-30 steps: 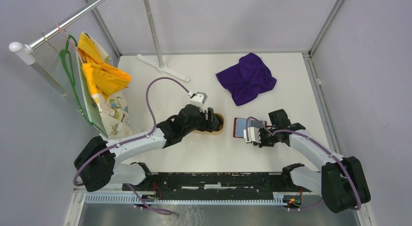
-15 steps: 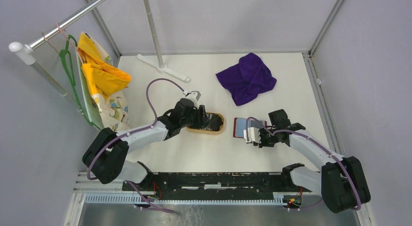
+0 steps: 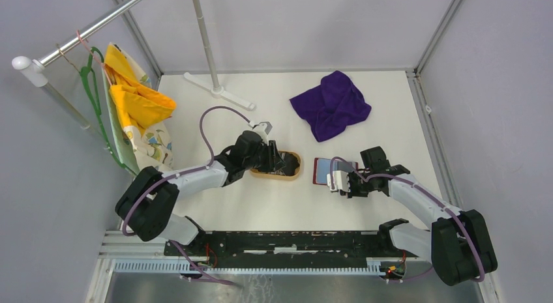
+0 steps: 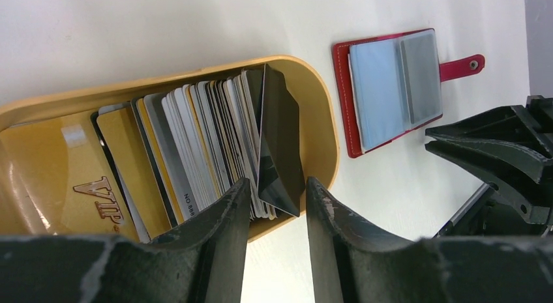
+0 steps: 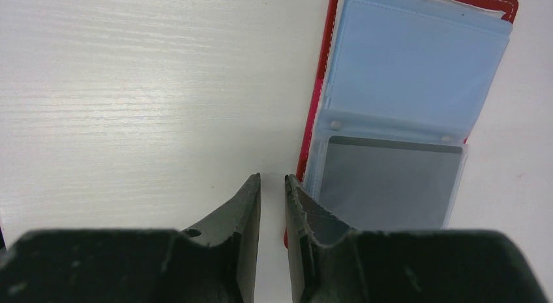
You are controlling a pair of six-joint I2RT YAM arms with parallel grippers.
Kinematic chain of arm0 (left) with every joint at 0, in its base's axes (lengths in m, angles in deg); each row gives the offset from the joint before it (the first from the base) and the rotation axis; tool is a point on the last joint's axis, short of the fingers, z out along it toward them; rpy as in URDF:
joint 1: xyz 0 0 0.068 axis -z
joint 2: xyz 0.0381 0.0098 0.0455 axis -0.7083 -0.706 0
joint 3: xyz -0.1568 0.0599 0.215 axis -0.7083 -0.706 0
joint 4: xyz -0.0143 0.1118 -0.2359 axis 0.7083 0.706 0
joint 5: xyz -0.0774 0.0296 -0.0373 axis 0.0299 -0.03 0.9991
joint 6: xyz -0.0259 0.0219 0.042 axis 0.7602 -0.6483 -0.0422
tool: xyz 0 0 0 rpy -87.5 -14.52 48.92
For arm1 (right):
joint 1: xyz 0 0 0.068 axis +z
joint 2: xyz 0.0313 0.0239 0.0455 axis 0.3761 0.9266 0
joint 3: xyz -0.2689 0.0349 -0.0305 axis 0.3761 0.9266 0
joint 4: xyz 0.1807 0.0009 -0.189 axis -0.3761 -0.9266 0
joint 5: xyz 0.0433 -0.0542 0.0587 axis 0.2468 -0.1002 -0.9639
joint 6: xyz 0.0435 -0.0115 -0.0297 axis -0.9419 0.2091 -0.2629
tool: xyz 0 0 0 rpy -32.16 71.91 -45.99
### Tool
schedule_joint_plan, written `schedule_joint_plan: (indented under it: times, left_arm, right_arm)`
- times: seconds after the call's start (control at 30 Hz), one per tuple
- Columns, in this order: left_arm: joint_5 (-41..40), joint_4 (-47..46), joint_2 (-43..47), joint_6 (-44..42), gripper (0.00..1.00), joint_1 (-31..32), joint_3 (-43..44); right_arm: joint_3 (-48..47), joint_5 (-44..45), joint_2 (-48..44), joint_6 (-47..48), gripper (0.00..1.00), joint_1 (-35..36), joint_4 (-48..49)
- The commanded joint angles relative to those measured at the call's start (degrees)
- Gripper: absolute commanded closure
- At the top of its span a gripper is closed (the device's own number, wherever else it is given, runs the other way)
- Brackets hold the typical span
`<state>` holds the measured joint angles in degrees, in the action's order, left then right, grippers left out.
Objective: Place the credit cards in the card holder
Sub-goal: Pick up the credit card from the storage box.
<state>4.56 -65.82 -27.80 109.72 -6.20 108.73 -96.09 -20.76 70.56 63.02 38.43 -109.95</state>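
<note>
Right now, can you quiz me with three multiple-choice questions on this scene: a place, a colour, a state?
1. The stack of thin plastic cards stands: A. in the oval tan wooden tray B. on a hanger C. on the floor
2. The crumpled cloth at the far side is: A. green B. black C. purple
3. The red leather-like folding card holder is: A. snapped shut B. lying open C. standing on edge
Answers: 1 A, cards fill the tray; 2 C, plainly purple; 3 B, its inside faces up.
</note>
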Motion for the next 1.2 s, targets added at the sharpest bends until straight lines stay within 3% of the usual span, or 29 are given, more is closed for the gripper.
schedule_joint_plan:
  times: [0.0, 0.17, 0.47, 0.63, 0.8, 1.03, 1.17]
  left_arm:
    - [1.5, -3.4, -1.0, 2.5, 0.58, -0.3, 2.2]
    - [1.0, -3.1, -2.0, 2.4, 0.65, -0.4, 2.7]
    - [-0.2, -1.4, 0.0, 2.2, 0.97, -0.5, 2.7]
    - [-1.0, -0.4, 5.9, 1.2, 0.98, -0.5, 1.4]
    - [3.6, -4.4, 11.9, 1.5, 0.98, -0.5, -2.0]
    - [9.2, -19.8, 15.8, 8.1, 0.98, -0.4, -8.3]
    - [10.1, -31.7, 14.3, 13.4, 0.98, 1.0, -11.2]
  right_arm:
    - [-1.7, -1.9, -0.8, 0.2, 0.74, -0.2, -0.5]
    - [-1.7, -2.1, -1.0, 0.2, 0.74, -0.2, -0.5]
    - [-2.0, -2.7, -1.3, 0.0, 0.74, -0.2, -0.7]
    - [-5.3, -11.4, -1.3, -3.1, 0.73, -1.9, -3.3]
    - [-7.8, -22.6, -0.9, -5.6, 0.68, -4.9, -5.9]
    - [-9.5, -34.3, 0.2, -11.0, 0.53, -11.4, -6.5]
    - [-9.4, -39.1, 0.8, -18.2, 0.47, -13.4, -2.1]
